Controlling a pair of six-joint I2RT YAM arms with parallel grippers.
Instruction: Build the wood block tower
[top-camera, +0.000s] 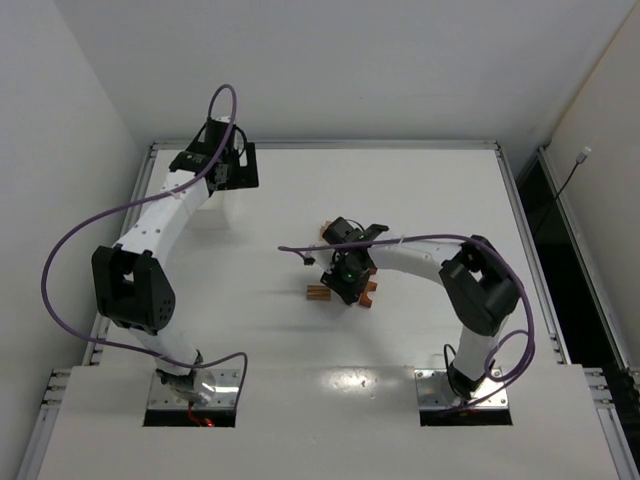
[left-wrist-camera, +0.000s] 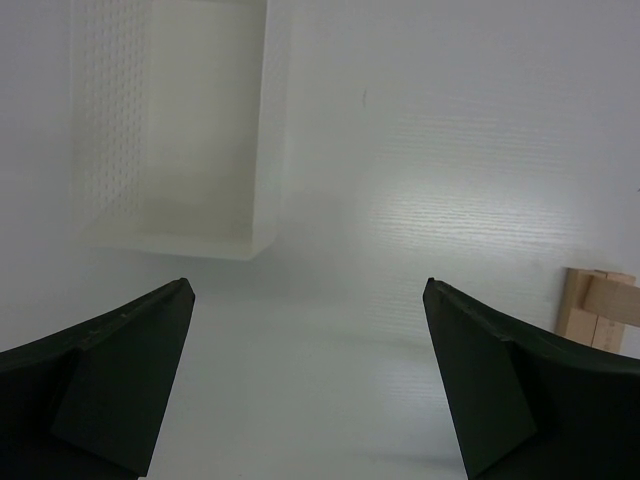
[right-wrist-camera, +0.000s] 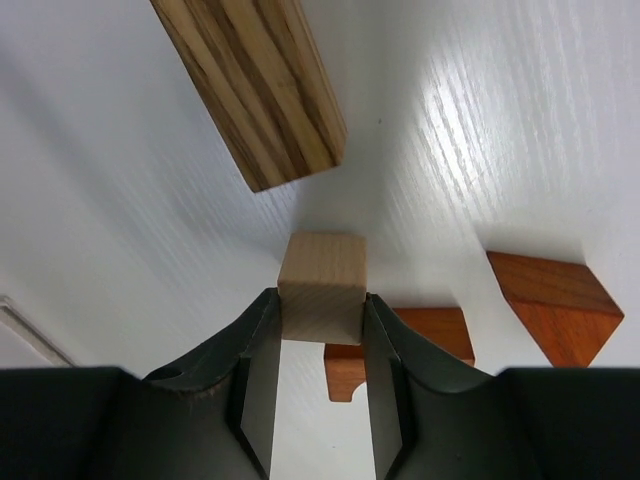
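Note:
My right gripper (right-wrist-camera: 322, 300) is shut on a light tan cube (right-wrist-camera: 322, 285) and holds it just above the table. A striped tan-and-brown bar (right-wrist-camera: 255, 85) lies left of it. A reddish-brown wedge (right-wrist-camera: 555, 305) lies to the right, and a reddish-brown notched piece (right-wrist-camera: 425, 335) lies just right of the cube. In the top view the right gripper (top-camera: 345, 283) is at mid-table, with the bar (top-camera: 318, 293) to its left. My left gripper (left-wrist-camera: 308, 290) is open and empty, at the back left (top-camera: 232, 170). Tan blocks (left-wrist-camera: 600, 305) show at the right edge of its view. They form a low, started stack.
A white rectangular tray (left-wrist-camera: 170, 130) stands ahead and left of the left gripper. A reddish piece (top-camera: 368, 293) lies right of the right gripper. The table has a raised metal rim (top-camera: 330, 145) along its back and sides.

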